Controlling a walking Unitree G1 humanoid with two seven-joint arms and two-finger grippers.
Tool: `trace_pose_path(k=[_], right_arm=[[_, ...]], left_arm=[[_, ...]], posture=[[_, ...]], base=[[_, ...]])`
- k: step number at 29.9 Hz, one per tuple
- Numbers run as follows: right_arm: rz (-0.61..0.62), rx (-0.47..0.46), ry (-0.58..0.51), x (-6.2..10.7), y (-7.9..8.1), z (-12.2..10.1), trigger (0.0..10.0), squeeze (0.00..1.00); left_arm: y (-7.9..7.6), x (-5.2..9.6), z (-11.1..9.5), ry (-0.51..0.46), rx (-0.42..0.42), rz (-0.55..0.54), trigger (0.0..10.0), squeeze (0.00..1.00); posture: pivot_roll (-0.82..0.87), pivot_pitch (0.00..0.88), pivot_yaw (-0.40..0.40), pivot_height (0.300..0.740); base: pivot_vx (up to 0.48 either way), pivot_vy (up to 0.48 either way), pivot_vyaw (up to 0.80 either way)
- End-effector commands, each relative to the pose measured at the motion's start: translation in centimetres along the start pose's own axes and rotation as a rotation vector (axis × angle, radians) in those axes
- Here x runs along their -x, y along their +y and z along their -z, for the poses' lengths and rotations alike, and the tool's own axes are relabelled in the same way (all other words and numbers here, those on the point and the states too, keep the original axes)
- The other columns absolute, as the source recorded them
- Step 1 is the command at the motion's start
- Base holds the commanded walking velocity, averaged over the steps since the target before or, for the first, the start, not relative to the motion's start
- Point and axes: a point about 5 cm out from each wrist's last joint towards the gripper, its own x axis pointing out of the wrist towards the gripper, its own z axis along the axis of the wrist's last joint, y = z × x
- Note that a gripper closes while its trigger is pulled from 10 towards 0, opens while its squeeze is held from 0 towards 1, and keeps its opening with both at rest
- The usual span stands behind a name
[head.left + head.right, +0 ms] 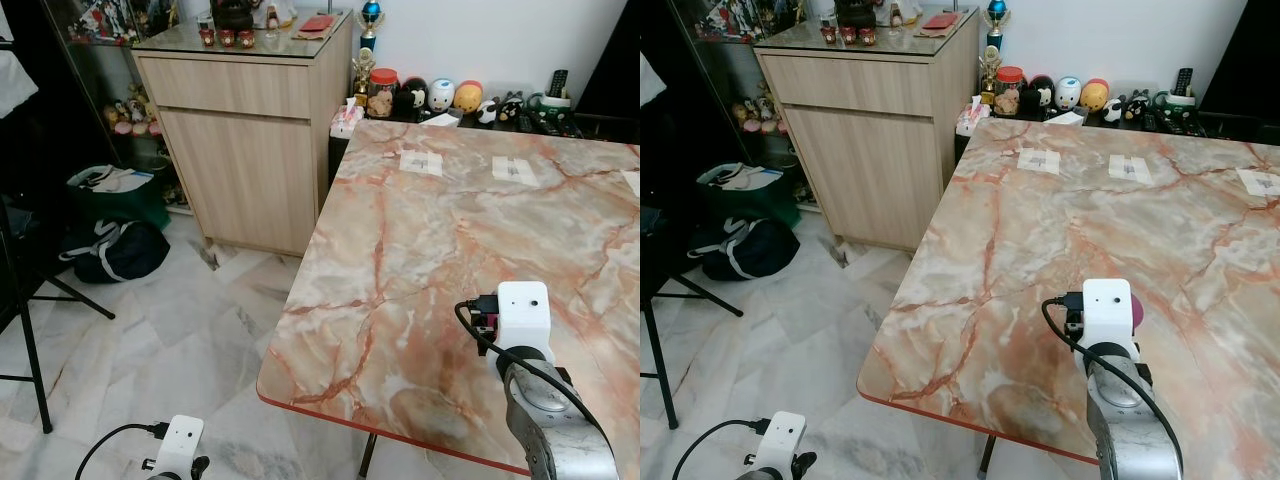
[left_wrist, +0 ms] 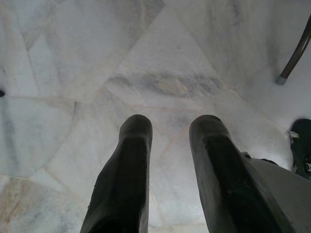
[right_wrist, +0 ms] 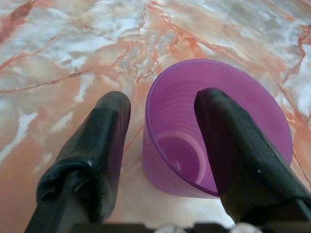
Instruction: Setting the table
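Glossy marble-look table (image 1: 420, 250), translucent purple plastic cup (image 3: 214, 131), wood-grain cabinet (image 1: 245, 150)

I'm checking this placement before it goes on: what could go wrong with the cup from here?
The right claw straddles the purple cup's wall, one finger inside and one outside, not clamped. Pulling away at an angle could catch the rim and tip the cup onto the marble table.
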Motion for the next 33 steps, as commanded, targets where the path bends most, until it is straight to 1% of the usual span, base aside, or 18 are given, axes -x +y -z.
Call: trace_pose_path(k=[1,2,3,4,5,14,19,24,25,26,27,28,29,30,33], right_arm=[[-0.005,-0.026,-0.001,0.1,0.0,-0.4,10.0,0.00],[-0.005,-0.026,-0.001,0.1,0.0,-0.4,10.0,0.00],[-0.005,-0.030,-0.003,0.0,0.0,-0.5,4.5,0.00],[-0.005,-0.032,-0.007,0.0,0.0,-0.5,2.8,0.00],[-0.008,-0.032,-0.011,0.0,0.0,-0.6,0.0,0.00],[-0.013,-0.051,-0.053,-0.3,0.3,-1.4,0.0,0.00],[-0.013,-0.053,-0.045,-0.4,0.3,-1.4,0.0,0.00],[0.001,-0.050,-0.032,-0.4,0.0,-1.2,0.0,0.00],[0.007,-0.049,-0.051,-0.3,-0.1,-1.4,4.5,0.00],[0.011,-0.053,-0.065,-0.3,-0.1,-1.6,10.0,0.00],[0.017,-0.061,-0.083,-0.3,-0.2,-1.9,10.0,0.00],[0.028,-0.089,-0.114,-0.2,-0.4,-2.4,10.0,0.71],[0.033,-0.094,-0.121,-0.2,-0.5,-2.6,10.0,0.71],[0.040,-0.101,-0.132,-0.1,-0.6,-2.8,10.0,1.00],[0.031,-0.099,-0.133,0.1,-0.6,-3.0,10.0,1.00]], left_arm=[[0.1,0.1,0.6,0.025,-0.008,-0.001,10.0,0.00],[0.1,0.1,0.6,0.025,-0.008,-0.001,10.0,0.00],[0.2,0.1,0.6,0.025,-0.007,-0.002,10.0,0.00],[0.2,0.1,0.5,0.024,-0.004,-0.004,10.0,0.00],[0.2,0.1,0.5,0.023,0.001,-0.008,10.0,0.00],[0.6,0.1,0.3,0.018,0.001,-0.017,10.0,0.00],[0.6,0.1,0.3,0.014,0.002,-0.015,10.0,0.00],[0.4,0.1,0.3,0.013,0.004,-0.010,10.0,0.00],[0.4,0.1,0.3,0.013,0.003,-0.010,10.0,0.00],[0.4,0.1,0.2,0.013,0.003,-0.011,10.0,0.00],[0.4,0.1,0.2,0.012,0.003,-0.011,10.0,0.00],[0.4,0.1,0.2,0.012,0.003,-0.012,10.0,0.00],[0.4,0.1,0.2,0.012,0.003,-0.012,10.0,0.00],[0.5,0.1,0.2,0.012,0.004,-0.013,10.0,0.00],[0.5,0.1,0.2,0.013,0.004,-0.012,10.0,0.00]], posture=[[0.03,0.000,0.005,0.740],[0.03,0.000,0.005,0.740],[0.03,0.000,0.006,0.740],[0.03,0.000,0.006,0.740],[0.03,0.000,0.006,0.740],[0.03,0.000,0.007,0.740],[0.03,0.000,0.007,0.740],[0.03,0.000,0.005,0.740],[0.03,0.000,0.004,0.740],[0.03,0.000,0.004,0.740],[0.03,0.000,0.004,0.740],[0.03,0.000,0.004,0.740],[0.03,0.000,0.004,0.740],[0.03,0.000,0.004,0.740],[0.03,0.000,0.005,0.740]], base=[[0.000,0.000,0.00],[0.000,0.000,0.00],[0.000,0.000,0.00],[0.000,0.000,0.00],[0.000,0.000,0.00],[0.000,0.000,0.00],[0.000,0.000,0.00],[0.000,0.000,0.00],[0.000,0.000,0.00],[0.000,0.000,0.00],[0.000,0.000,0.00],[0.000,0.000,0.00],[0.000,0.000,0.00],[0.000,0.000,0.00],[0.000,0.000,0.00]])
